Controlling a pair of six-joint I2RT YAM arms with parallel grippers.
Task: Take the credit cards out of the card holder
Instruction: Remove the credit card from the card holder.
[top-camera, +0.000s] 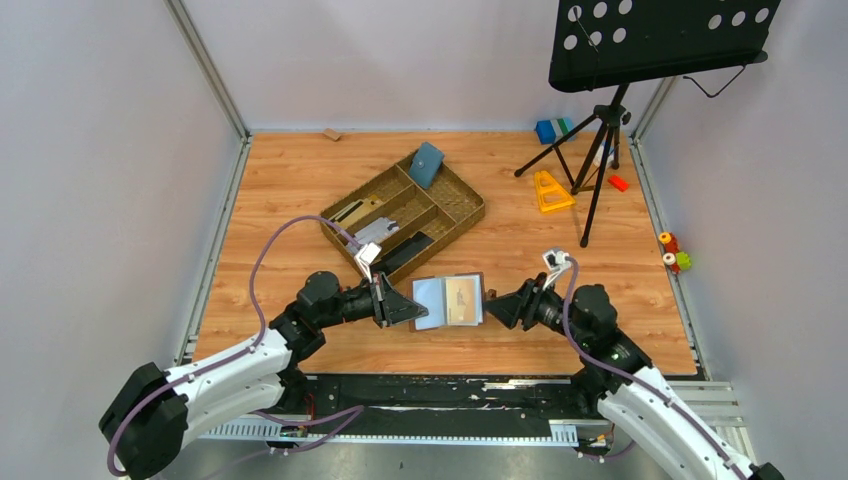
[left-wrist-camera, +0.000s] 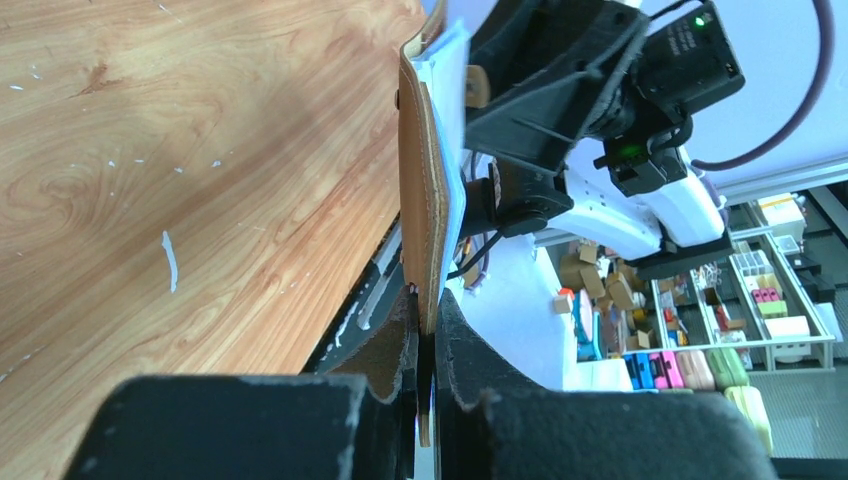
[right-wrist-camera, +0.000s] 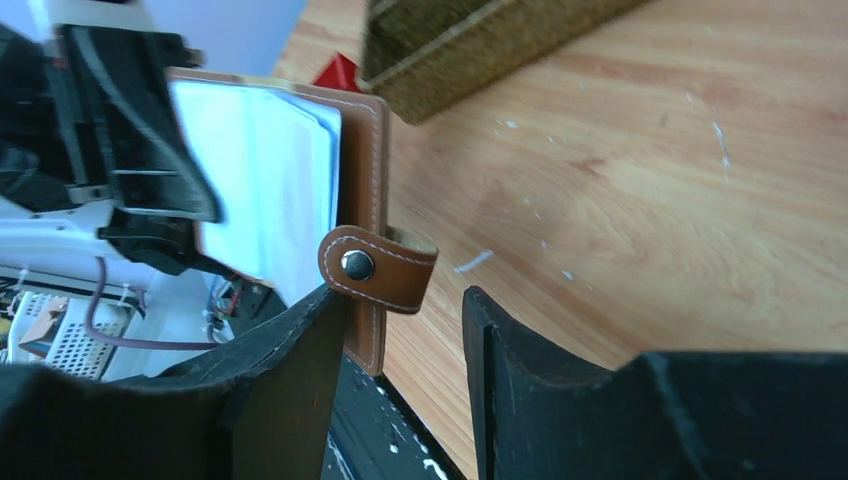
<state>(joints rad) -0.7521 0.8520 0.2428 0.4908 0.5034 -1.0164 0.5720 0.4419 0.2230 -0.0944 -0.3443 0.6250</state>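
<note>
Top view: the card holder (top-camera: 449, 300) is open like a book in the lower middle of the frame, between the two pincers, inside facing the camera. The left page looks pale blue-grey. A tan card (top-camera: 462, 297) shows through the clear sleeve on the right page.

Left pincer (top-camera: 410, 305): clamped on the left edge of the card holder. My left wrist view confirms it. The card holder (left-wrist-camera: 420, 200) runs edge-on up the middle of that frame, brown cover toward the wood and pale sleeves toward the other arm, with its lower edge pinched in the left pincer (left-wrist-camera: 427, 330). The jaws are drawn together on it.

Right pincer (top-camera: 497, 303): at the right edge of the card holder in the top view. In the right wrist view the right pincer (right-wrist-camera: 405, 300) stands open with a wide gap between the jaws. The brown closing tab (right-wrist-camera: 378, 268), with its metal snap, hangs in that gap, close to the jaw on the left of the frame. I cannot tell whether it touches. The other jaw is clear of it.

Desk (top-camera: 300, 180): a woven divided tray (top-camera: 462, 213) lies above centre, with a blue-teal pouch (top-camera: 426, 165) in its upper end. A black music stand (top-camera: 660, 40) is at upper right.
</note>
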